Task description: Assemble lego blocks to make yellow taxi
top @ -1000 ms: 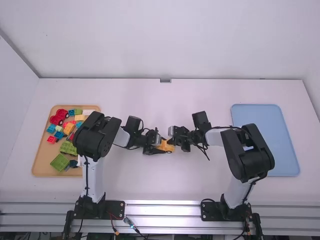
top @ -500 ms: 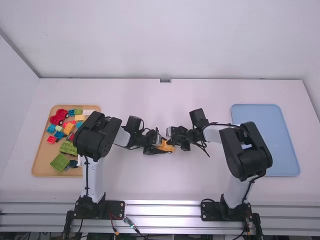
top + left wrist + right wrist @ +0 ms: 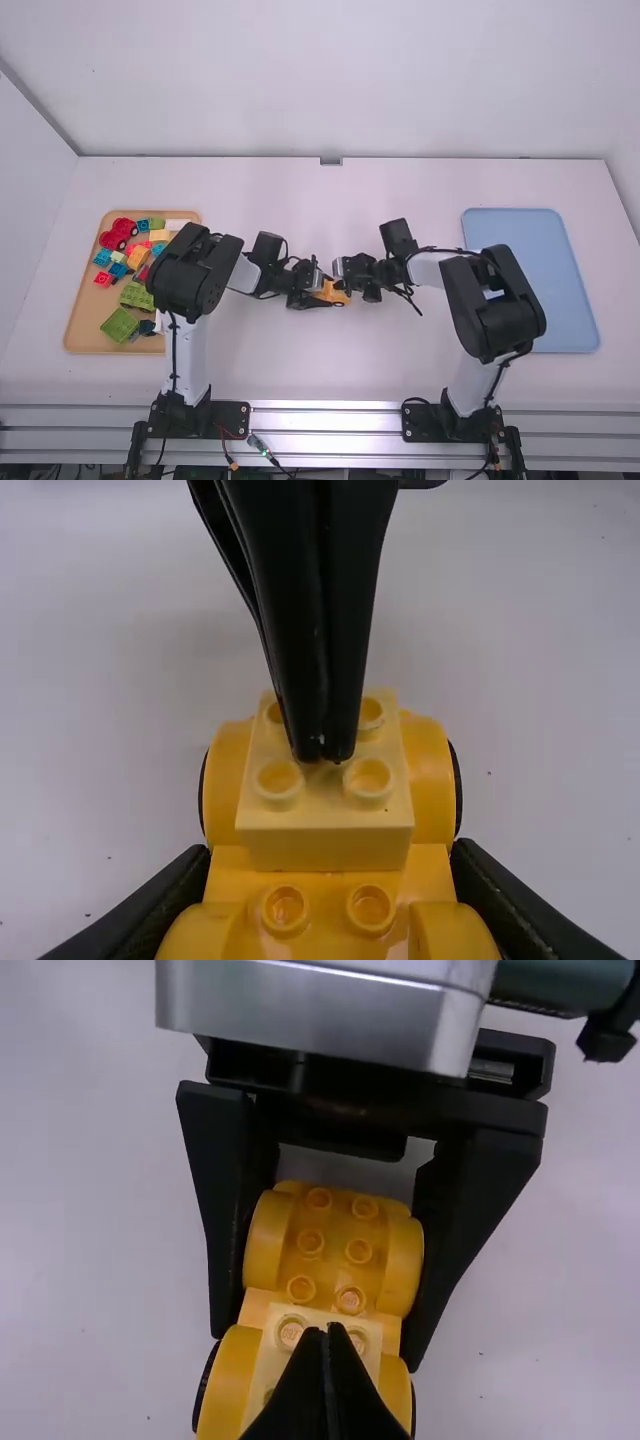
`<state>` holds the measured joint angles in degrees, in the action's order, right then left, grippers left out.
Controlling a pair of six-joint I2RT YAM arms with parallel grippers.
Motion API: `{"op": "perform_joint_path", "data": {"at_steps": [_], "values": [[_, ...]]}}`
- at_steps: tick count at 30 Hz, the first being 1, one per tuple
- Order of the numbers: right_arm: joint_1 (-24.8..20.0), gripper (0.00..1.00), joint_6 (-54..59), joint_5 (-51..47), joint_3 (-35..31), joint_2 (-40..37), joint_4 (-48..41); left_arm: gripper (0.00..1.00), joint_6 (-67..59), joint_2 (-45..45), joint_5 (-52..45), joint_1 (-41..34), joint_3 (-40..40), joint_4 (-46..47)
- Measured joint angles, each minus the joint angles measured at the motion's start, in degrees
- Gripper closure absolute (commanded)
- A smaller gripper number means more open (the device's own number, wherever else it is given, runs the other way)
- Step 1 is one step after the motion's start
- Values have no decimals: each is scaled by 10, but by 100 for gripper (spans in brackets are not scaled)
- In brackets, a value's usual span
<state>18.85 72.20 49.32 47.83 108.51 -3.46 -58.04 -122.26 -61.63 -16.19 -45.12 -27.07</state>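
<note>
Since a second ago, the right gripper [image 3: 342, 284] has been turned slightly in the high view, while the left gripper [image 3: 329, 291] and the yellow car [image 3: 338, 297] have been kept in place. The car is held near the middle of the white table [image 3: 420, 370], between the two arms. At the left, a tan tray [image 3: 72, 335] is filled with red, blue, green, yellow and white pieces, and at the right a blue tray [image 3: 575, 300] is laid flat on the table.

In the left wrist view, the yellow car is clasped at both sides between the left gripper's fingers [image 3: 175, 895]. A pale yellow block [image 3: 325, 830] is seated on the car behind two bare studs. The right gripper's tips are pressed together and held among the block's studs; whether the block is touched cannot be told.

In the right wrist view, the right gripper's fingers [image 3: 325, 1400] are seen closed against each other, with part of the pale yellow block covered by them. The car is pinched from both sides by the left gripper, and bare studs are shown on its rounded far part.
</note>
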Motion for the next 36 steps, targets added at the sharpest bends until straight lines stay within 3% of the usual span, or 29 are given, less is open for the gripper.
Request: {"op": "perform_joint_path", "data": {"at_steps": [6,13,14,15,16,26,30,36], "values": [[-9,100,2,31,3,-1,-9,49,-1,0,0,-3,0,-1],[-63,98,-24,87,36,-43,-14,47,-1,0,1,-4,0,-2],[-75,77,-42,85,45,-55,-13,46,0,0,1,-4,0,-3],[-82,34,-56,79,50,-62,-12,44,-1,0,1,-4,0,-5],[-92,1,-87,59,56,-71,-9,44,-1,0,2,-4,0,-9],[-122,1,-228,-45,58,-74,-10,31,43,0,27,-4,0,-49],[-125,1,-245,-56,58,-74,-3,1,58,0,28,-4,0,-48],[-125,1,-254,-60,58,-74,-2,1,60,0,28,-4,0,-45]]}}
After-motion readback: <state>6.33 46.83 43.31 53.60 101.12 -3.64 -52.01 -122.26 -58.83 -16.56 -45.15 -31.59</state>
